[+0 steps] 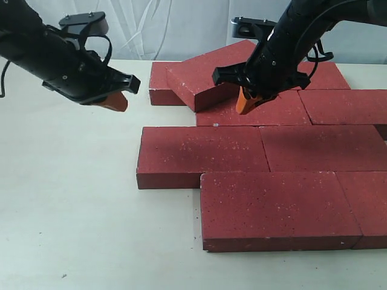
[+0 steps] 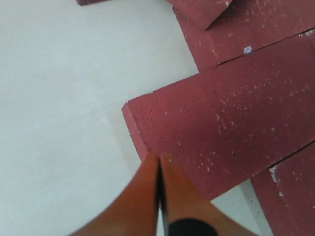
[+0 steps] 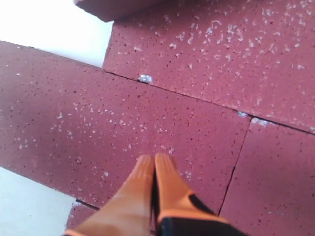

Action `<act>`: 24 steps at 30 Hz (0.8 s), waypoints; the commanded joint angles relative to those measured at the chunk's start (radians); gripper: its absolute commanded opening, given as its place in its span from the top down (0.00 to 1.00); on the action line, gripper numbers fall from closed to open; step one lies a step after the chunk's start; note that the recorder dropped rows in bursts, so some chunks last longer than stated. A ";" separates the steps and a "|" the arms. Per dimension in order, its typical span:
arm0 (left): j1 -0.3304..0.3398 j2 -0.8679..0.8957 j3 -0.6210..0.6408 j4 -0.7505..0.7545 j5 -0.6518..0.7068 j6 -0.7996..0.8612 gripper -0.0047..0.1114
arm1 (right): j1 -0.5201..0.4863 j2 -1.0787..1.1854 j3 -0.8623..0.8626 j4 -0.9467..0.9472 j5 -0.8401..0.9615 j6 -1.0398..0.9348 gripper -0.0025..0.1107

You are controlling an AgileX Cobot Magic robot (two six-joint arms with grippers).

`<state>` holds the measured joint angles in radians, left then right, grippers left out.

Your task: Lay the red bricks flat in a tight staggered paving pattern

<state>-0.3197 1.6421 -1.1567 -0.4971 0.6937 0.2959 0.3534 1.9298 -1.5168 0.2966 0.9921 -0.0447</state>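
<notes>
Several red bricks lie flat in staggered rows on the white table. One red brick at the back leans tilted across its neighbours. My left gripper, orange fingers shut and empty, hangs above the table left of the bricks; its wrist view shows a brick corner just beyond the left gripper. My right gripper is shut and empty, hovering over the second row beside the tilted brick. The right wrist view has the right gripper above a flat brick.
A pale curtain hangs behind the table. Bare white tabletop stretches along the left and front. The brick rows run off the right edge of the exterior view.
</notes>
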 commanded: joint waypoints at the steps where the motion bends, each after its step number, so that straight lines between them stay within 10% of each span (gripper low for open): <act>1: 0.001 -0.048 -0.005 0.016 -0.059 -0.003 0.96 | -0.004 0.000 -0.003 0.002 -0.040 -0.036 0.98; 24: 0.001 0.129 -0.244 -0.039 -0.036 -0.004 0.96 | -0.155 0.000 -0.093 -0.043 -0.150 -0.038 0.98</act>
<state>-0.3197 1.7352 -1.3786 -0.5058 0.6531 0.2959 0.2404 1.9298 -1.5728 0.2461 0.8552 -0.0780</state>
